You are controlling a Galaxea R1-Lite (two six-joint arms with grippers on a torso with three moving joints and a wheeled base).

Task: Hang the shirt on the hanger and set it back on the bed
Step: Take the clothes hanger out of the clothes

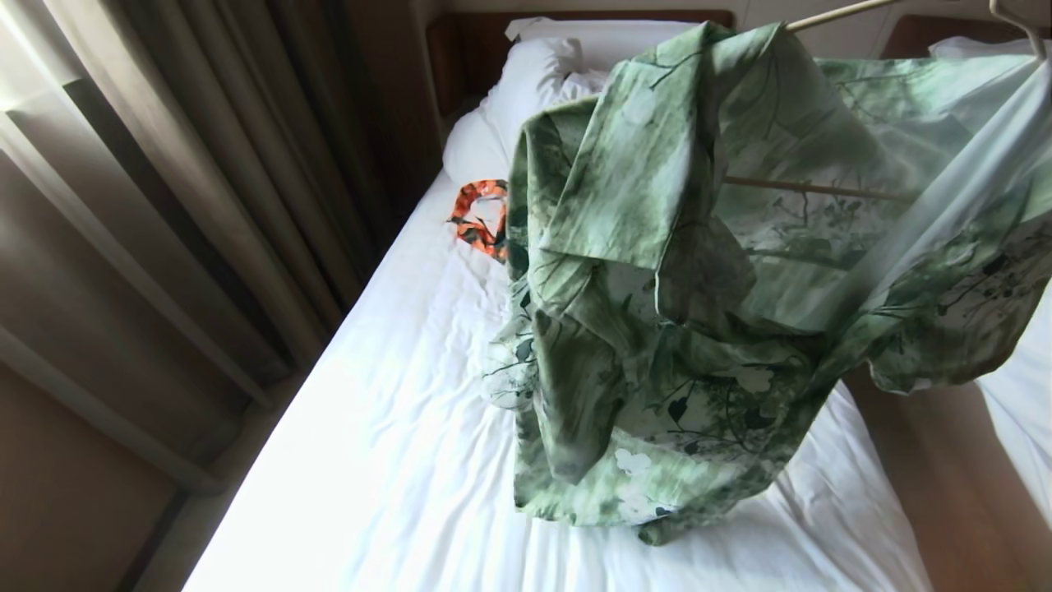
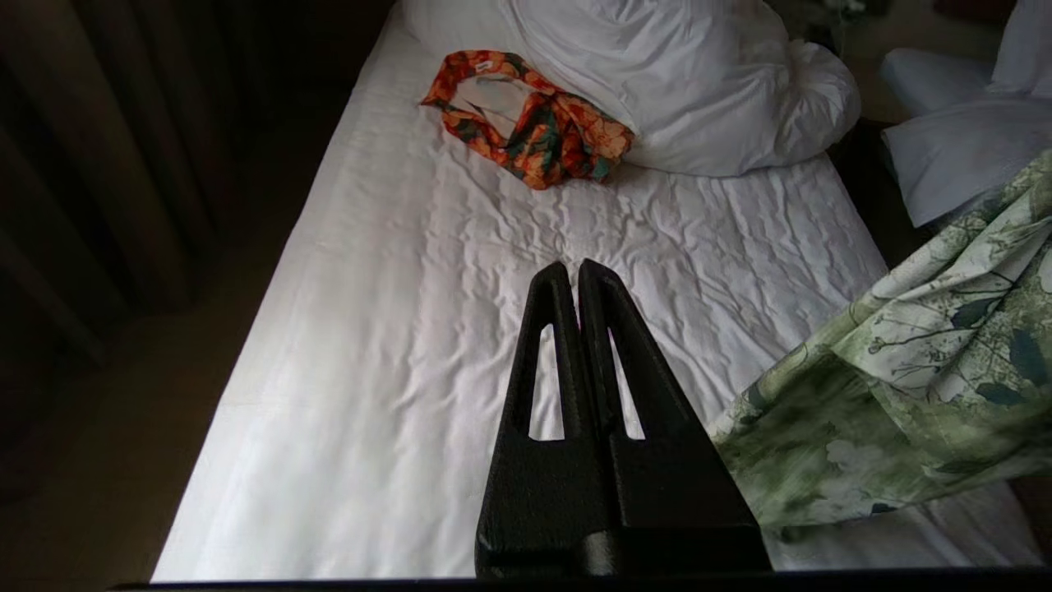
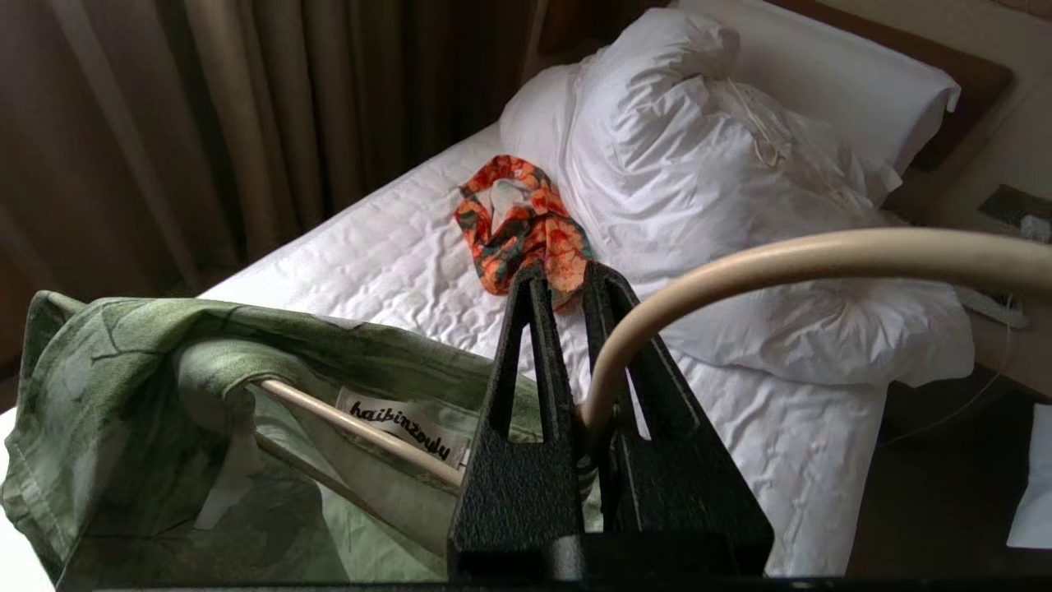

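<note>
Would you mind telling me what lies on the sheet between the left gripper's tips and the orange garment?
Nothing: in the left wrist view only wrinkled white sheet separates the shut left gripper from the orange garment.

The shirt point(image 1: 707, 312) hides most of the hanger point(image 1: 809, 188), whose hook seems cut off at the head view's edge.

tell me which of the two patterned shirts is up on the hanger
The green and white shirt, draped over the cream hanger that the right claw holds up. The orange one lies crumpled on the bed by the duvet.
</note>
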